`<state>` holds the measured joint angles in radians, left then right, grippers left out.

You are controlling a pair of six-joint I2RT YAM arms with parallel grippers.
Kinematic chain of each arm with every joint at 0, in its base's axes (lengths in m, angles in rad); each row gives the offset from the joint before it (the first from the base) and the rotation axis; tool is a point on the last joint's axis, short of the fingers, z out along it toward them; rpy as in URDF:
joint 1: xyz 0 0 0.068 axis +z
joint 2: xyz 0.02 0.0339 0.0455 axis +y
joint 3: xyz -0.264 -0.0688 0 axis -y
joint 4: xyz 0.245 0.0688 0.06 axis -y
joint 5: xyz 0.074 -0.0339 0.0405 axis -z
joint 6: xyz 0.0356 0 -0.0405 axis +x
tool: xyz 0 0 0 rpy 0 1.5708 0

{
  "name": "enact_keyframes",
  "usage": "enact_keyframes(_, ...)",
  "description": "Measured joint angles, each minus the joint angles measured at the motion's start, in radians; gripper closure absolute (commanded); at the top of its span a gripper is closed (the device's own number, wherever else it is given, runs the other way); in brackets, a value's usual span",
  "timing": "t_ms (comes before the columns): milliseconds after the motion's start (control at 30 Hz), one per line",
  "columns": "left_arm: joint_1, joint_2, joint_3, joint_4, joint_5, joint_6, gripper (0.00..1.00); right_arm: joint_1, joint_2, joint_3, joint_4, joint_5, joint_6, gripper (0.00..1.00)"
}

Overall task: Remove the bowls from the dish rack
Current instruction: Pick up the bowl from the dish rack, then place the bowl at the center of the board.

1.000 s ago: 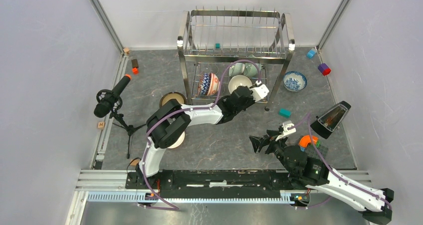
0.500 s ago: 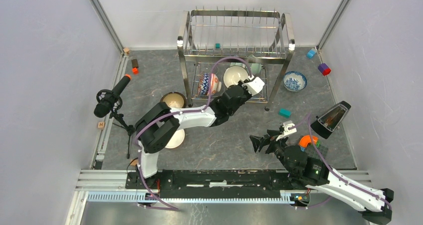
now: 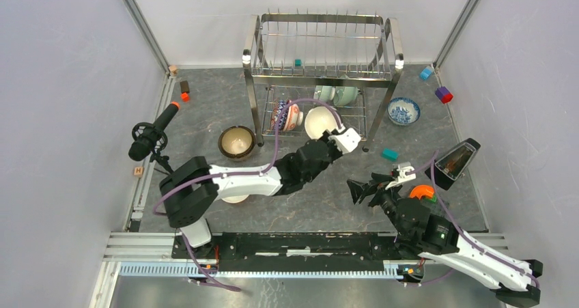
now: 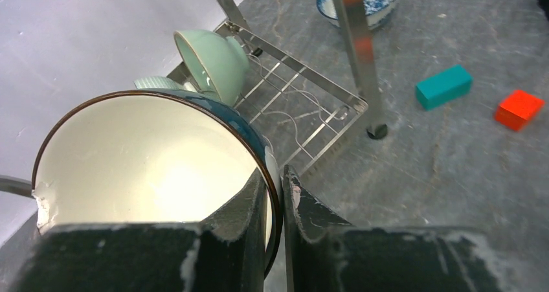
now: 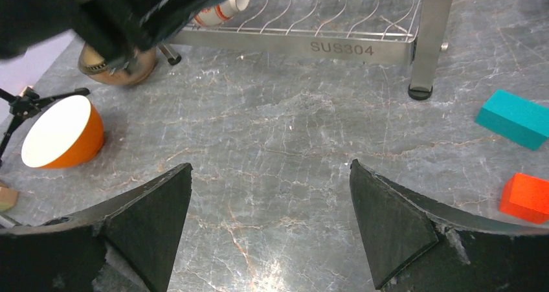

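Observation:
My left gripper (image 4: 278,179) is shut on the rim of a bowl (image 4: 149,169) with a cream inside and a dark outside, one finger in and one out. In the top view this bowl (image 3: 321,121) hangs tilted at the front of the dish rack's (image 3: 321,81) lower tier. Still in that tier are a red-patterned bowl (image 3: 287,115) and pale green bowls (image 3: 336,93) (image 4: 210,59). On the table stand a blue-and-white bowl (image 3: 403,110), a dark brown bowl (image 3: 237,142) and an orange bowl (image 5: 61,133). My right gripper (image 5: 272,221) (image 3: 364,187) hovers open over bare table.
A microphone on a tripod (image 3: 153,134) stands at the left. A black wedge-shaped device (image 3: 454,161) sits at the right. Loose blocks lie about: teal (image 3: 390,154), red (image 5: 526,198), purple (image 3: 444,94), blue (image 3: 426,72). The rack's leg (image 4: 359,52) is close to the held bowl.
The left arm's elbow has swung down and left, and the held bowl has come toward the rack's front edge. The right gripper has shifted slightly right and stayed open.

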<state>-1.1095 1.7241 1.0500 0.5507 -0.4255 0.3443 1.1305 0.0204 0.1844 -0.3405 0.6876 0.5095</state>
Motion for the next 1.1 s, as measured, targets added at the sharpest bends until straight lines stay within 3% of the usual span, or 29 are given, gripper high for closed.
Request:
enact_keyframes(233,-0.097,-0.166,-0.128,-0.069,-0.077,-0.072,0.98,0.000,0.000,0.093,-0.052,0.005,-0.006,0.03)
enact_keyframes(400,-0.154,-0.317,-0.174,-0.216,-0.097,-0.186,0.98,0.000,0.061,0.235,-0.115,0.000,-0.027,0.03)
enact_keyframes(533,-0.204,-0.427,-0.237,-0.320,-0.091,-0.246,0.98,0.000,0.162,0.345,-0.134,-0.018,-0.048,0.04)
enact_keyframes(833,-0.370,-0.575,-0.351,-0.614,0.026,-0.259,0.98,0.000,0.453,0.410,-0.120,-0.149,-0.080,0.04)
enact_keyframes(1100,-0.398,-0.702,-0.408,-0.789,0.148,-0.194,0.98,0.000,0.681,0.436,-0.097,-0.233,-0.087,0.02)
